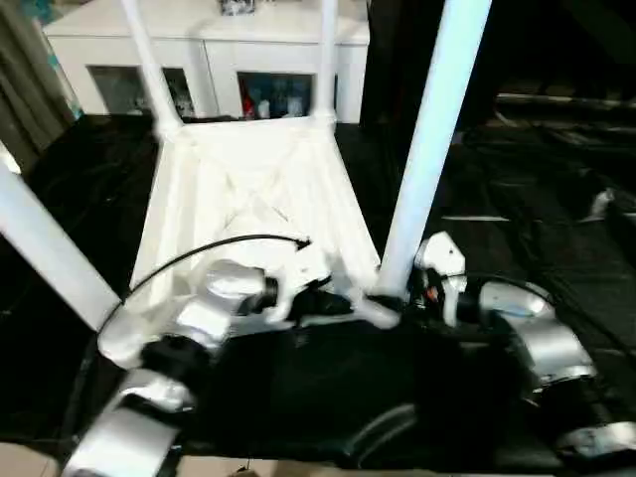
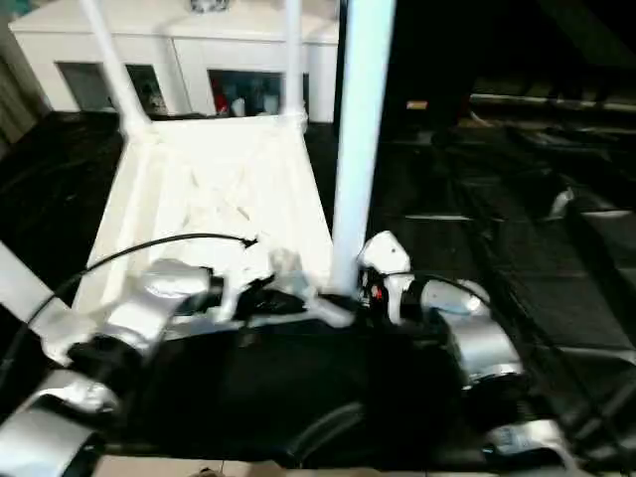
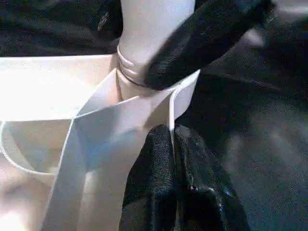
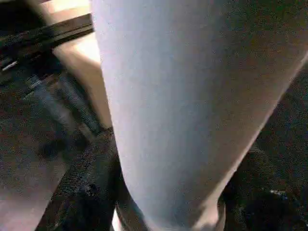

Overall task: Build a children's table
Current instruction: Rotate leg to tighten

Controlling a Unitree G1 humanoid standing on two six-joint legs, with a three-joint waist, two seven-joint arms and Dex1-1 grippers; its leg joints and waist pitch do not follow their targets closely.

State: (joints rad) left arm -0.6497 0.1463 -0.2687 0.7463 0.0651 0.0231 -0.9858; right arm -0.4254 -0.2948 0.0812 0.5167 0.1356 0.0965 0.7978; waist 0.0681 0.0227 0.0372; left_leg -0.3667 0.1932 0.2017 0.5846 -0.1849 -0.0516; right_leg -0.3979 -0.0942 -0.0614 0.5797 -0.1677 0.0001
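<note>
Table top (image 1: pixel 248 199) upside down, long axis 12–6, legs up.
My left gripper (image 3: pixel 172 144) pinches its rim; right gripper (image 4: pixel 163 202) clamps the near-right leg (image 1: pixel 427 149), top cropped.

Both forearms (image 1: pixel 204 318) are rounded silver shells joined by black rings at the joints. A thin black cable (image 1: pixel 199 253) arcs above the left one. The fingers (image 3: pixel 159 192) are matte black and textured.

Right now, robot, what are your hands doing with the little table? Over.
Left gripper shut on tabletop rim. Right gripper around near-right leg at its socket. Nothing blocking.
</note>
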